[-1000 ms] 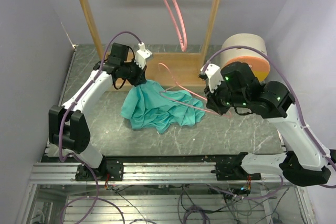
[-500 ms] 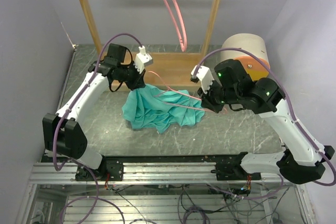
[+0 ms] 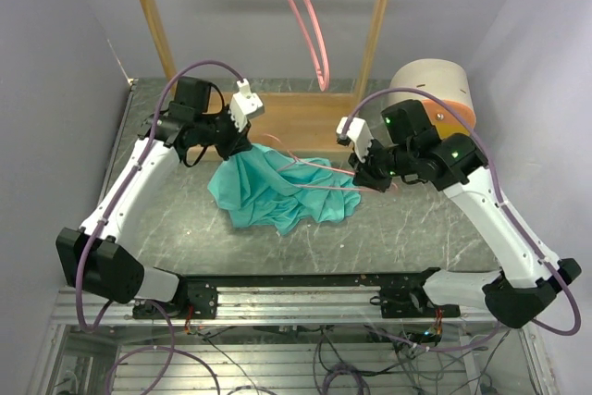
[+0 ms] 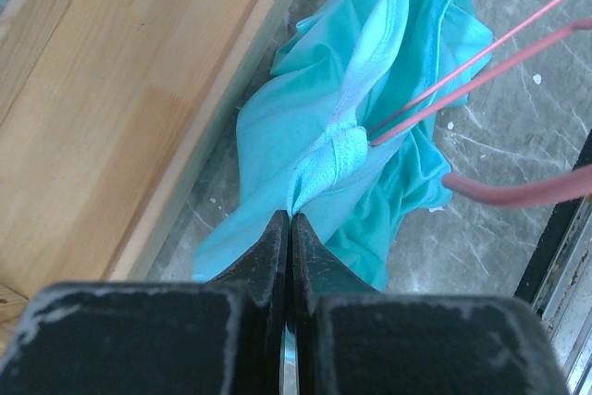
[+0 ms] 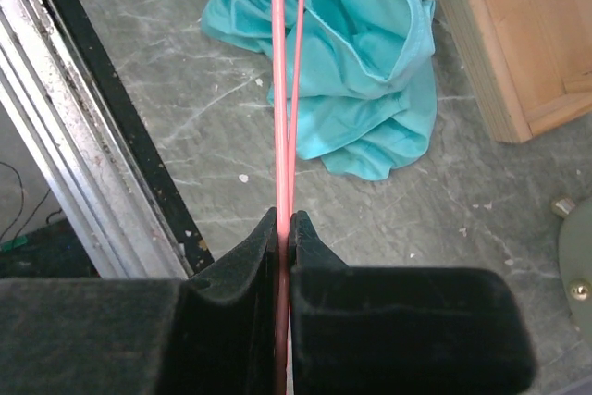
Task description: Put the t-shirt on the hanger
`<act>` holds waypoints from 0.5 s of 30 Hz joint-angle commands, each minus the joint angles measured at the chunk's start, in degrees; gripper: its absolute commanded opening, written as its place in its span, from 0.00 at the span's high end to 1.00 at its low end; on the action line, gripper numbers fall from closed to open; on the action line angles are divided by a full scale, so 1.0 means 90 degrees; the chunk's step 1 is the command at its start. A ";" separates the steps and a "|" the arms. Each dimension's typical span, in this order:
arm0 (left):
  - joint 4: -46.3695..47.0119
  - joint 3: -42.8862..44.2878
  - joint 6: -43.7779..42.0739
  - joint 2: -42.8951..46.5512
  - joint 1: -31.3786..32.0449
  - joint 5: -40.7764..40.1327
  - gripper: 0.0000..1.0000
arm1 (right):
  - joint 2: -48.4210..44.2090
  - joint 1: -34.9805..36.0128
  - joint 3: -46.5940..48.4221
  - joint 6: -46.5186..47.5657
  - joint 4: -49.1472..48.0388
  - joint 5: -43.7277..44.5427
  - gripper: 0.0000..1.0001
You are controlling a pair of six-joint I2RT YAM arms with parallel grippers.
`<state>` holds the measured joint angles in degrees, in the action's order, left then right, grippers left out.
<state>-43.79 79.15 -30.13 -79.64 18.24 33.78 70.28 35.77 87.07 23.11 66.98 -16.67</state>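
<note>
The left gripper (image 4: 289, 219) is closed tight on the shirt (image 4: 314, 127), pinching the pale ribbed neck band between its fingertips. From the pinch the cloth falls away ahead of the gripper in a crumpled heap on the tabletop (image 3: 407, 228). In its wrist view, just left of the gripper, runs the wooden base of the rack (image 3: 305, 116), and a strip of bare tabletop lies between it and the shirt.

The right gripper (image 5: 285, 219) is clamped on the hanger (image 5: 277, 90), its jaws squeezed together with only the thin pink wire between them. Two pink strands run straight ahead from its fingertips, close together, over bare tabletop and onto the shirt. Seen from the left wrist, these strands meet the cloth at the neck band, just ahead of the left gripper's tips; whether they pass inside the neck cannot be told. A thicker curved part of the hanger lies to that gripper's right, clear of the cloth.

From above, the grippers face each other across the shirt, the left at its far corner and the right at its right edge. Beyond both, a second hanger (image 3: 310, 25) hangs from the rack's top bar, and a tan drum (image 3: 430, 85) stands behind the right gripper
</note>
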 commanded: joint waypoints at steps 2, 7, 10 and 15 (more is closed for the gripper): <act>-0.0158 -0.0168 -0.0155 0.0323 -0.0018 0.0274 0.93 | 0.0010 -0.0665 -0.0504 0.0931 -0.0982 -0.1401 1.00; -0.0164 -0.0250 -0.0112 0.0357 -0.0015 0.0326 0.93 | 0.0210 -0.1326 -0.1069 0.1645 -0.1452 -0.2713 1.00; -0.0128 -0.0250 -0.0059 0.0352 -0.0015 0.0382 0.93 | 0.0373 -0.1579 -0.1283 0.2013 -0.1585 -0.3173 1.00; -0.0089 -0.0283 -0.0004 0.0352 -0.0017 0.0534 0.93 | 0.0527 -0.1777 -0.1488 0.2689 -0.1749 -0.3823 1.00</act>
<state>-45.01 77.14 -30.61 -77.32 18.24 35.29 74.98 20.91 74.83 39.92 54.50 -42.52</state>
